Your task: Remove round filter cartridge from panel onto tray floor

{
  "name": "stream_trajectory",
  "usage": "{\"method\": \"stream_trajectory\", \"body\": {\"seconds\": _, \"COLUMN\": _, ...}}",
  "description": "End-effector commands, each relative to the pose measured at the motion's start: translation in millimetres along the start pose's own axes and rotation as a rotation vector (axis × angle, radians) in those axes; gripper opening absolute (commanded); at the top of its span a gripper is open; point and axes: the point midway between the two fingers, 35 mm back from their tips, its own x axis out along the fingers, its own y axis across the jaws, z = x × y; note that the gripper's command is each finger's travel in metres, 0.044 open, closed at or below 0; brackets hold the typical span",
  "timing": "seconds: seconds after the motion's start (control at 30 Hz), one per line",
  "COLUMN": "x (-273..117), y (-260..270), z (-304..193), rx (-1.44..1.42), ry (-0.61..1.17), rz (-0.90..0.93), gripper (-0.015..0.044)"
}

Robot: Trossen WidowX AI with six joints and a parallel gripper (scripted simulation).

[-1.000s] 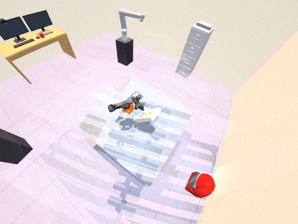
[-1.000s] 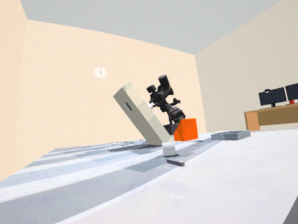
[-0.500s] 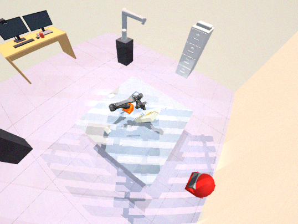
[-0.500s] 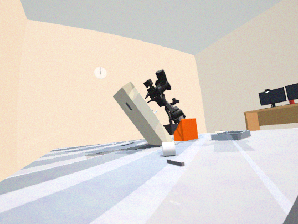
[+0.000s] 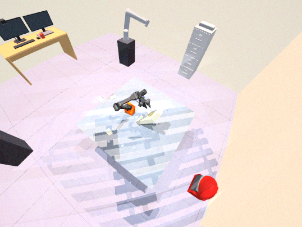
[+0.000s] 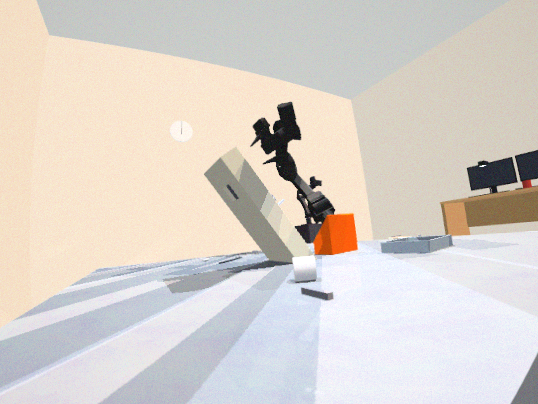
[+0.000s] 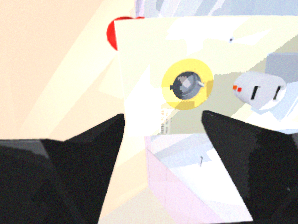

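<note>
The cream service panel (image 5: 148, 121) (image 6: 250, 215) (image 7: 142, 60) leans at a slant. In the wrist view, its dark round socket (image 7: 187, 86) sits inside a yellow ring (image 7: 167, 82) and looks empty. The pale grey cartridge (image 7: 260, 89), with two dark slots and red marks on its face, is out of the socket, right of the ring and outside the fingers. Whether it touches the panel, I cannot tell. My gripper (image 5: 147, 107) (image 6: 257, 154) (image 7: 163, 116) is open and empty above the panel face. The blue-grey tray (image 6: 406, 247) stands beyond the orange block; its floor is hidden.
An orange block (image 5: 129, 109) (image 6: 342, 234) stands near the arm's base. A white cylinder (image 6: 304, 270) stands at the panel's lower end, with a dark bar (image 6: 316, 293) lying near it. A red helmet (image 5: 207, 187) is far off at the lower right.
</note>
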Motion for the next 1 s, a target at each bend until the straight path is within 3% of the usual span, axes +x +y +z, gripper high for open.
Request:
{"method": "stream_trajectory", "body": {"seconds": 0.0, "x": -13.1, "y": 14.5, "z": 0.7, "rx": 0.006, "ry": -0.001, "rz": 0.006, "gripper": 0.0428}}
{"method": "stream_trajectory", "body": {"seconds": 0.07, "x": -10.0, "y": 8.8, "z": -0.3, "rx": -0.076, "ry": 0.002, "rz": -0.014, "gripper": 0.0375}}
{"method": "stream_trajectory", "body": {"seconds": 0.17, "x": 2.2, "y": -16.2, "z": -3.2, "rx": -0.425, "ry": 0.032, "rz": -0.099, "gripper": 0.0305}}
{"method": "stream_trajectory", "body": {"seconds": 0.5, "x": 26.4, "y": -104.5, "z": 0.2, "rx": -1.527, "ry": 0.327, "rz": -0.346, "gripper": 0.0305}}
{"method": "stream_trajectory", "body": {"seconds": 0.97, "x": 33.3, "y": -108.9, "z": 0.0, "rx": -1.545, "ry": 0.337, "rz": -0.348, "gripper": 0.0305}}
